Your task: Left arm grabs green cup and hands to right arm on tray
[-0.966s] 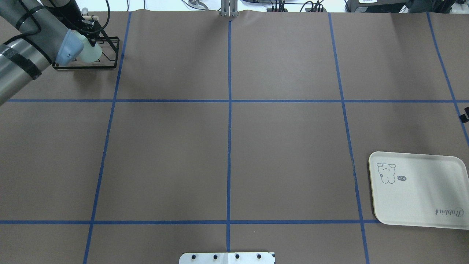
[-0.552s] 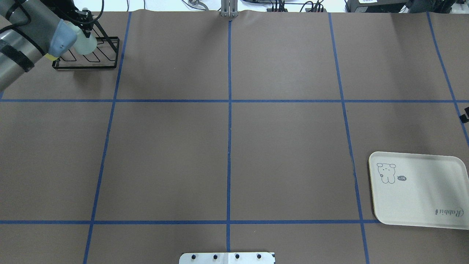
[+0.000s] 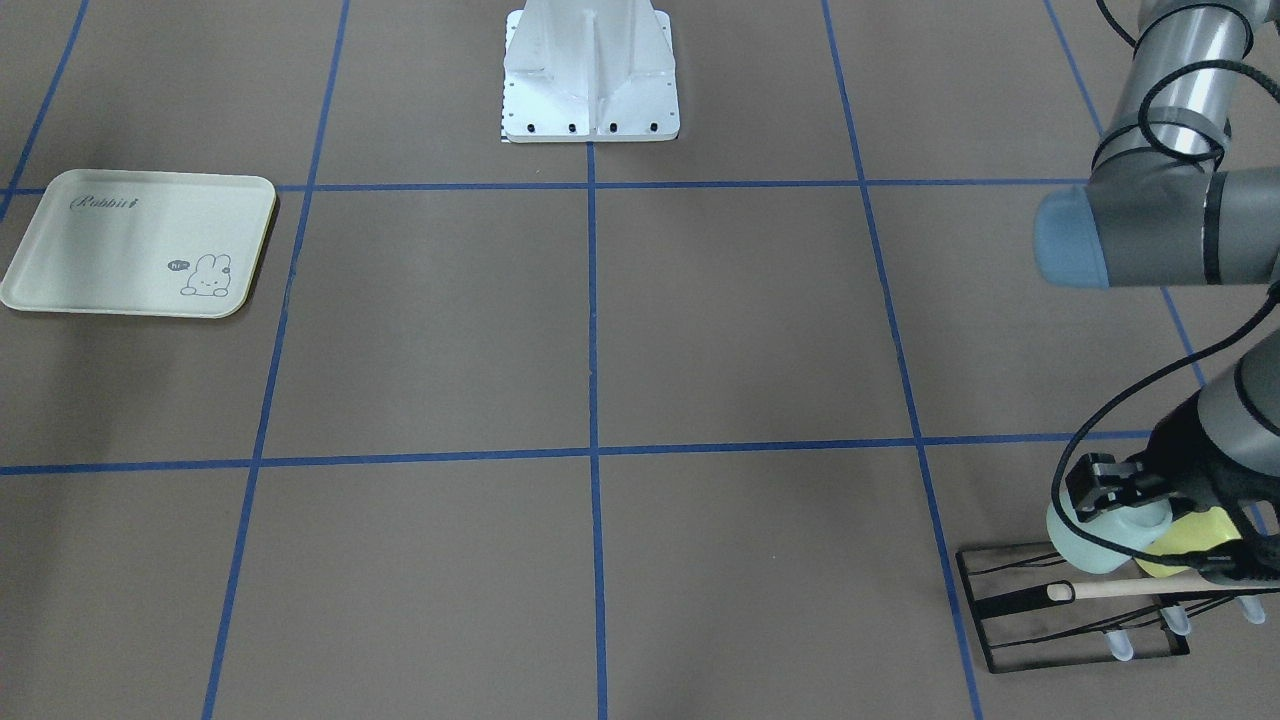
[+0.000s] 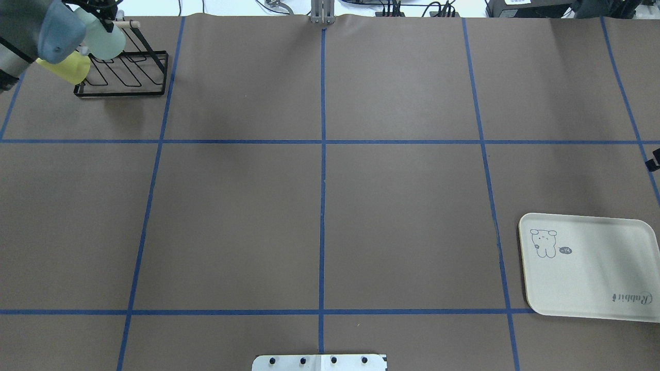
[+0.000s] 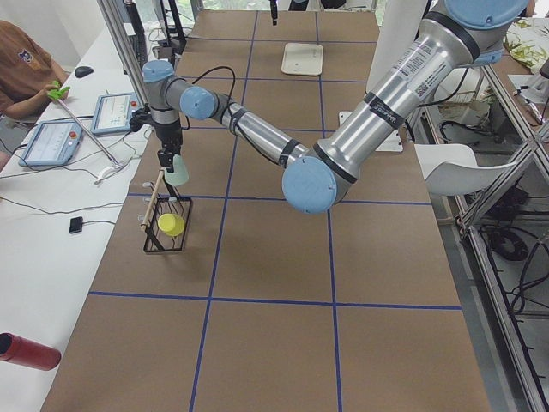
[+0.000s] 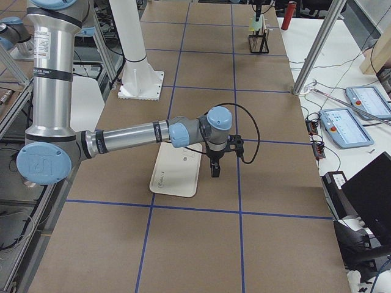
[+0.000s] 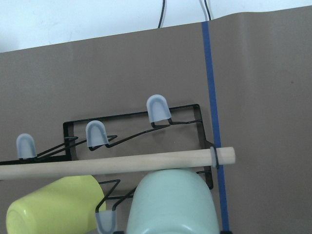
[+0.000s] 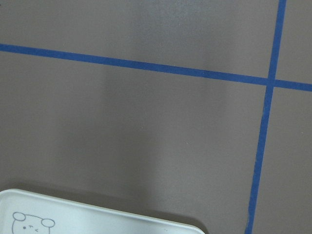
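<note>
My left gripper [image 3: 1112,492] is shut on the pale mint green cup [image 3: 1098,545] and holds it over the black wire rack [image 3: 1065,615]. The cup also shows in the overhead view [image 4: 106,42], in the left wrist view [image 7: 173,204] and in the exterior left view [image 5: 177,172]. A yellow-green cup [image 4: 69,67] lies on the rack beside it. The cream tray [image 4: 593,268] sits at the table's near right and holds nothing. My right gripper [image 6: 215,172] hangs just beside the tray [image 6: 177,174]; I cannot tell whether it is open or shut.
The rack has a wooden rod [image 7: 117,163] along its top and several blue-capped prongs [image 7: 158,108]. The robot's white base plate [image 3: 590,75] stands at the table's middle edge. Blue tape lines divide the brown table into squares.
My left arm has moved up with the green cup in its gripper. This uncovers the yellow-green cup on the rack. The tray has not moved.
</note>
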You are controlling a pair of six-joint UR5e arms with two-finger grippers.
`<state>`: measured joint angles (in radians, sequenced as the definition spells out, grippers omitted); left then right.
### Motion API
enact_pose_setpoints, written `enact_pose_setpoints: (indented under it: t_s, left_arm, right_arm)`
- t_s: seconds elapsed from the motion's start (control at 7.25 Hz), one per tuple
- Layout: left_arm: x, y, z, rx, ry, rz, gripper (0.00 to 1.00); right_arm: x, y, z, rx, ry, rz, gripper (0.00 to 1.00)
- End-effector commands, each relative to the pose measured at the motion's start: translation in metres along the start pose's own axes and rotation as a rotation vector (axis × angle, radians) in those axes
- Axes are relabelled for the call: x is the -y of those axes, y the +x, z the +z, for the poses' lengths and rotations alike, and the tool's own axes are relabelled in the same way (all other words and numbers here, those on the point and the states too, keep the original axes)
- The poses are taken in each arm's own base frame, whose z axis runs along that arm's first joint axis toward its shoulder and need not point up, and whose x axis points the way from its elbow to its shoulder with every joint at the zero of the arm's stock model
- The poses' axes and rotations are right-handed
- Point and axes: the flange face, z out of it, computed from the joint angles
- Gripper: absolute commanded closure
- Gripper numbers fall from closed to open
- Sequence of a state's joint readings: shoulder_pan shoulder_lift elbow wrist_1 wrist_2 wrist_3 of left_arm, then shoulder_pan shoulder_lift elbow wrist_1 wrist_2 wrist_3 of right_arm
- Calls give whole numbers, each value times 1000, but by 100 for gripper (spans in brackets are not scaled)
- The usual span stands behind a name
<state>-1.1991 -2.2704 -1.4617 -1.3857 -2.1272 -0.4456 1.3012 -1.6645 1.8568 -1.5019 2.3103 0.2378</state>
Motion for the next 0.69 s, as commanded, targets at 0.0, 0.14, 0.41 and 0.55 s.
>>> enact_pose_setpoints:
  t_s: [0.0,0.14,0.41,0.55]
  left_arm:
    - [-43,31,-65,-23,10,2,100]
    - [-60,48,-82,-137,-19,-73,100]
    - [-101,131,-89,-253,-36,-208,100]
    - [-117,170,-84,-329,-30,-249,100]
  right_arm:
    - [8,-16,-1,17,50,-73,0]
    - [11,-31,2,33,79,-120,0]
    - [39,-100,4,99,134,-74,0]
    - [58,-149,-2,149,151,-35,1]
